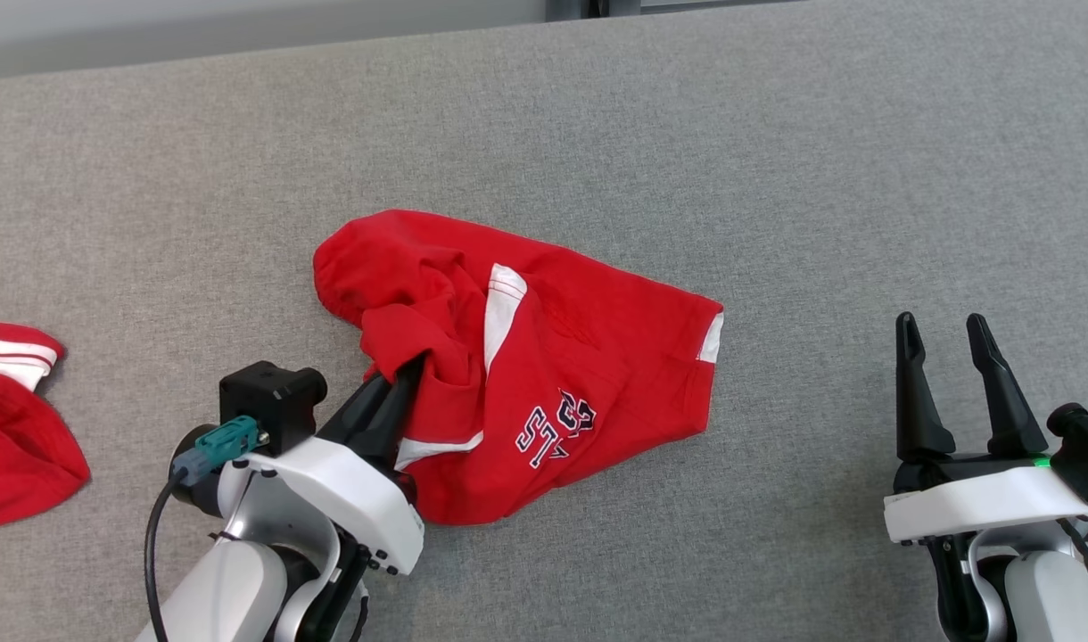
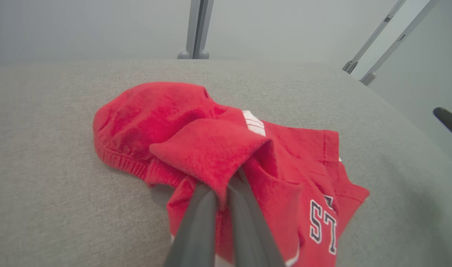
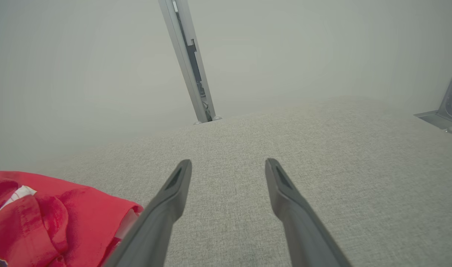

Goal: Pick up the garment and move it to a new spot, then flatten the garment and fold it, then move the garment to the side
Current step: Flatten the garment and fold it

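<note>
on grey cloth, crumpled red garment (image 1: 544,357) (white trim)

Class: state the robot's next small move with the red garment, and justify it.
Probably open the left gripper: its fingers are shut on a fold of the crumpled red garment on the table; the right gripper stands open, apart.

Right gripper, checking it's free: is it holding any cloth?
No, the right gripper stands open over the grey fabric tabletop, nothing between its jaws.

Left claw (image 1: 408,373) pinched tight (fingers (image 1: 375,415) together); right claw (image 1: 941,323) spread wide.
</note>
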You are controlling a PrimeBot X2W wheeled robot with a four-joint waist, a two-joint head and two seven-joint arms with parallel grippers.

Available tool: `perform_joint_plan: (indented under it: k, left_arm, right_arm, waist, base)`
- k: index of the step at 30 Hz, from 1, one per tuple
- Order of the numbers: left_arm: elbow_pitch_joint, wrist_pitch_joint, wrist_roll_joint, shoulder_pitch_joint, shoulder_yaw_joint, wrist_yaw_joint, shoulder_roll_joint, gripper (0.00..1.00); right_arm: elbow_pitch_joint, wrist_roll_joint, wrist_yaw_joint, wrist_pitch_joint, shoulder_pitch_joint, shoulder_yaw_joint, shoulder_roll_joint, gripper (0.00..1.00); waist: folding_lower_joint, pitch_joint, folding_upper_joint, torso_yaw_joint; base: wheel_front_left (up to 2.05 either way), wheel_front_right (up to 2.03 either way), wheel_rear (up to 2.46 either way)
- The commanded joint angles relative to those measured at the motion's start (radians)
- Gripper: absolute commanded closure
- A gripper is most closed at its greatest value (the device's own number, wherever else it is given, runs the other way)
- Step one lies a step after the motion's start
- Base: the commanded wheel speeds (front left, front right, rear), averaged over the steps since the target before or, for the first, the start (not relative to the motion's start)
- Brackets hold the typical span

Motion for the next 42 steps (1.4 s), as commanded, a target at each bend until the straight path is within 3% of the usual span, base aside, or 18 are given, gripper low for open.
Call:
perform_joint_plan:
  k: [1, 16, 21, 27, 42]
  left_arm:
    - [0.028, -0.043, 0.008, -0.012, 0.011, 0.007, -0.015, 0.00]
    - [0.026, -0.378, 0.084, 0.046, 0.165, 0.111, -0.040, 0.00]
    - [0.046, -0.401, 0.117, 0.091, 0.191, 0.121, -0.018, 0.00]
    - [0.064, -0.408, 0.139, 0.151, 0.192, 0.102, 0.000, 0.00]
    - [0.061, -0.397, 0.134, 0.179, 0.169, 0.105, 0.001, 0.00]
  right_arm:
    - [0.000, -0.003, 0.000, 0.003, 0.000, -0.008, -0.005, 0.00]
    - [-0.060, -0.079, 0.000, 0.045, 0.027, -0.015, -0.005, 0.00]
    - [-0.080, -0.103, 0.000, 0.074, 0.052, -0.004, -0.008, 0.00]
    - [-0.100, -0.110, 0.000, 0.105, 0.092, 0.004, -0.007, 0.00]
    - [-0.137, -0.114, 0.000, 0.140, 0.130, -0.013, -0.006, 0.00]
  waist:
    - [0.0000, -0.008, 0.0000, 0.001]
    - [0.0000, -0.074, 0.0000, 0.055]
    - [0.0000, -0.108, 0.0000, 0.069]
    - [0.0000, -0.149, 0.0000, 0.075]
    - [0.0000, -0.165, 0.0000, 0.093]
  base:
    - [0.00, 0.00, 0.00]
    - [0.00, 0.00, 0.00]
    - [0.00, 0.00, 0.00]
    - [0.00, 0.00, 0.00]
    - [0.00, 0.00, 0.00]
